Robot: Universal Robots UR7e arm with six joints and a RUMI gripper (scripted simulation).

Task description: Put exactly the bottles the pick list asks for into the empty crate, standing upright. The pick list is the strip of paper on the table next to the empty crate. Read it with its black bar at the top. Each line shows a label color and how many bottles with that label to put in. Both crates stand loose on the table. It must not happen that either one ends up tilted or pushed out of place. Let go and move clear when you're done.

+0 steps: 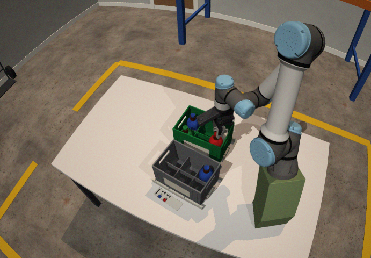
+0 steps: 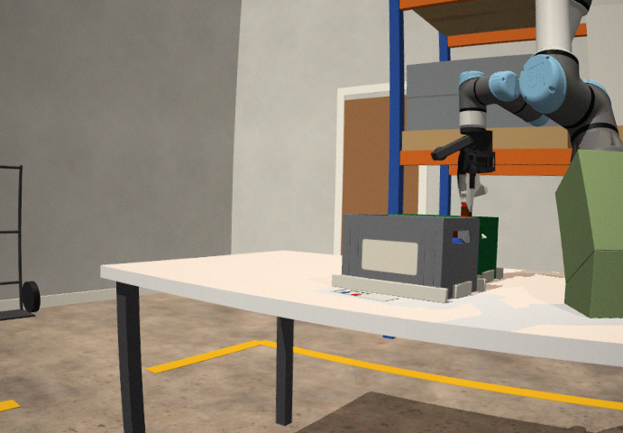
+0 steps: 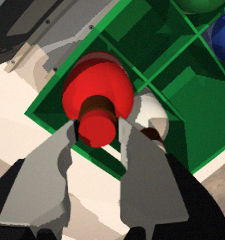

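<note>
My gripper (image 1: 219, 132) (image 2: 467, 204) (image 3: 97, 119) is shut on the neck of a red-label bottle (image 1: 215, 140) (image 3: 97, 90) and holds it upright, partly raised out of a corner cell of the green crate (image 1: 222, 152) (image 2: 488, 244) (image 3: 187, 100). The green crate also holds a blue-label bottle (image 1: 193, 121) (image 3: 223, 40) and a green-label bottle (image 1: 185, 129) (image 3: 199, 5). The grey crate (image 1: 164, 173) (image 2: 398, 234) stands in front of it, with one blue-label bottle (image 1: 205, 173) (image 2: 457, 240) upright in its right cell. The pick list (image 1: 168, 199) (image 2: 358, 294) lies in front of the grey crate, with a blue and a red mark.
The arm's green pedestal (image 1: 278, 197) (image 2: 610, 234) stands at the right of the white table (image 1: 106, 121) (image 2: 220, 275). A white object (image 3: 152, 112) shows in the green crate beside the red bottle. Blue and orange shelving (image 2: 396, 127) stands behind the table.
</note>
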